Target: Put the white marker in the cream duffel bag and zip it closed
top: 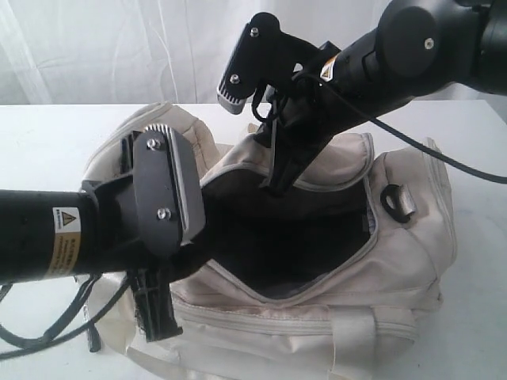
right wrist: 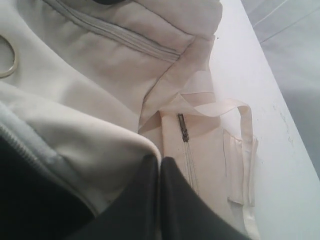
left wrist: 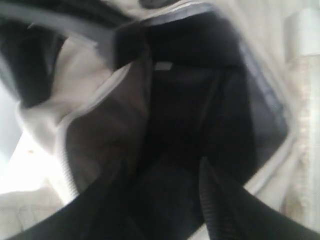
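Table (top: 47,142) white, one cream duffel bag (top: 396,261) on it, top unzipped. Two grippers: left gripper (left wrist: 162,170) half open at dark bag mouth; right gripper (right wrist: 160,162) pinched shut on bag's raised edge. Place of white marker: cannot tell.

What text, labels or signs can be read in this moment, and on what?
On the left arm, yellow sticker: warning triangle; print too small to read.
On the right arm, small sticker: too blurred to read.
On the cream duffel bag: no print visible.
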